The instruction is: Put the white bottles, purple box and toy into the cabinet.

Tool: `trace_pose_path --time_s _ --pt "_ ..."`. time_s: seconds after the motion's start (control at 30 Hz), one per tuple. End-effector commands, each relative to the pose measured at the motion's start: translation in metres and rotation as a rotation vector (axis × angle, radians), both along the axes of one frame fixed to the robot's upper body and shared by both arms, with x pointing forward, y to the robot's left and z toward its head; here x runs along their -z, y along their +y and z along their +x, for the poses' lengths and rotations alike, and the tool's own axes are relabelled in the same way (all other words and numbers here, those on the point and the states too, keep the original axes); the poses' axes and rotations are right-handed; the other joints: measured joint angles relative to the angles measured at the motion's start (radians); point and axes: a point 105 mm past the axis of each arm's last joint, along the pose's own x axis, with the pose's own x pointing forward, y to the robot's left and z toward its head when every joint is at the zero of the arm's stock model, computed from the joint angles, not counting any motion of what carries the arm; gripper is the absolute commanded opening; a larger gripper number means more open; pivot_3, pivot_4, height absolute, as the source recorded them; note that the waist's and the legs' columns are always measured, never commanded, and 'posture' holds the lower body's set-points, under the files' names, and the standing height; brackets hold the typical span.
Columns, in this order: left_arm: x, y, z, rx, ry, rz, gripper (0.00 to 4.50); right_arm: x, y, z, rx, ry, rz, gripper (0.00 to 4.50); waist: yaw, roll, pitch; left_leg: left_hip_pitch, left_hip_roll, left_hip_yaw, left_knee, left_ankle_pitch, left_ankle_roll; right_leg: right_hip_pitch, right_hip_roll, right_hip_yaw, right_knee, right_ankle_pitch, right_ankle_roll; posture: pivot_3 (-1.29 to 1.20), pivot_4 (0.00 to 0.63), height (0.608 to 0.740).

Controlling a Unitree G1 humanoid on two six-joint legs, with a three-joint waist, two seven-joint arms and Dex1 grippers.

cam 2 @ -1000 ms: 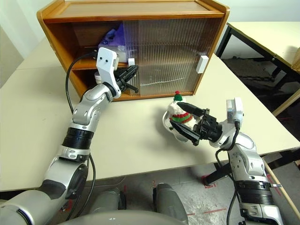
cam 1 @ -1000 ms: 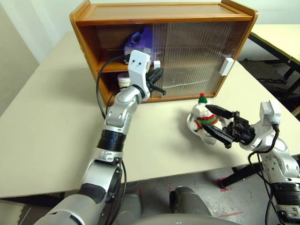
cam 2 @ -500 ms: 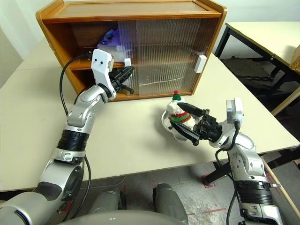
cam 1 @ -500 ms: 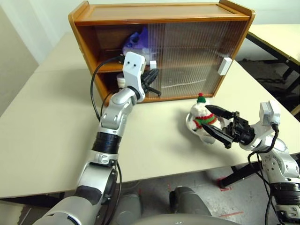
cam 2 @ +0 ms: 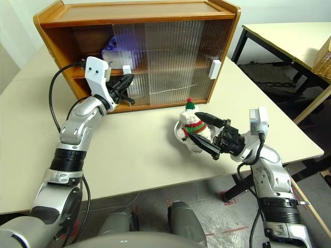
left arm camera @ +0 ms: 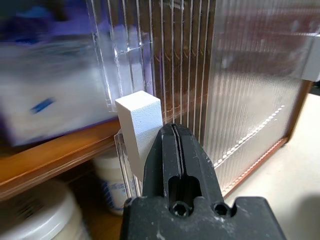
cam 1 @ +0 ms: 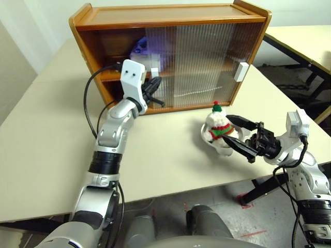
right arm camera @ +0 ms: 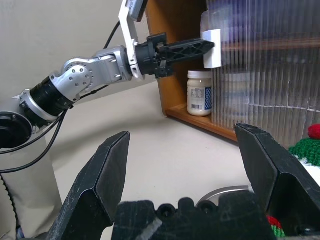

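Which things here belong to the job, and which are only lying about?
Job: cabinet, purple box, white bottle, toy, left gripper, right gripper.
Lying about: second table.

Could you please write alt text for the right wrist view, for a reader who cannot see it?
The left hand, shut, has its fingertips at the white handle of a ribbed sliding door on the wooden cabinet, with a white bottle on the floor inside. The right hand's two fingers stand wide open in the foreground beside the toy.
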Motion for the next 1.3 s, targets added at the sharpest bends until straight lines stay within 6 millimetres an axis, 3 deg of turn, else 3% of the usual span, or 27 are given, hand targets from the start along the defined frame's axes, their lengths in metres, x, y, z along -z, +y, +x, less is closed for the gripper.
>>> trace_pose_path --time_s 0.03,0.4,0.67,0.9,1.07,1.3 --pt "0.006 0.026 0.0 -0.106 0.027 -0.006 0.05 0.0 0.0 0.002 -0.001 -0.008 -0.007 4.5 0.0 0.0 0.0 0.0 0.0 0.0 0.0 0.0 0.0 0.0 0.0 0.0 0.0 0.0 0.0 0.11 0.0 0.74" --pt "0.001 0.051 -0.005 -0.171 0.01 0.01 0.05 0.001 0.001 0.004 -0.016 -0.008 -0.005 4.5 0.004 0.0 0.0 -0.001 0.0 0.0 0.0 0.0 0.0 0.0 -0.001 0.0 -0.001 0.0 0.0 0.12 0.0 0.74" --pt "-0.002 0.058 -0.007 -0.183 0.001 0.015 0.05 0.002 0.001 0.005 -0.018 -0.012 -0.006 4.5 0.033 0.0 0.001 -0.002 0.0 -0.001 0.0 0.0 0.0 -0.002 -0.002 -0.002 -0.004 -0.001 0.0 0.12 0.0 0.74" --pt "-0.014 0.032 -0.024 -0.052 -0.046 -0.004 0.05 0.002 0.001 0.006 -0.016 -0.013 -0.007 4.5 0.057 0.0 0.001 -0.006 0.0 -0.001 -0.001 -0.002 0.003 -0.003 -0.004 -0.002 -0.01 -0.002 0.0 0.12 0.0 0.74" --pt "-0.031 -0.004 -0.041 0.147 -0.11 -0.031 0.05 0.002 0.0 0.006 -0.013 -0.014 -0.006 4.5 0.063 0.0 0.001 -0.006 0.0 -0.002 -0.001 -0.003 0.003 -0.003 -0.005 -0.003 -0.011 -0.002 0.0 0.12 0.0 0.74" --pt "-0.026 -0.044 -0.041 0.288 -0.08 -0.027 0.05 0.001 0.001 0.006 -0.015 -0.017 0.0 4.5 0.063 0.0 0.001 -0.005 0.0 -0.002 0.0 -0.003 0.004 -0.002 -0.004 -0.002 -0.011 -0.004 0.002 0.12 0.0 0.74"
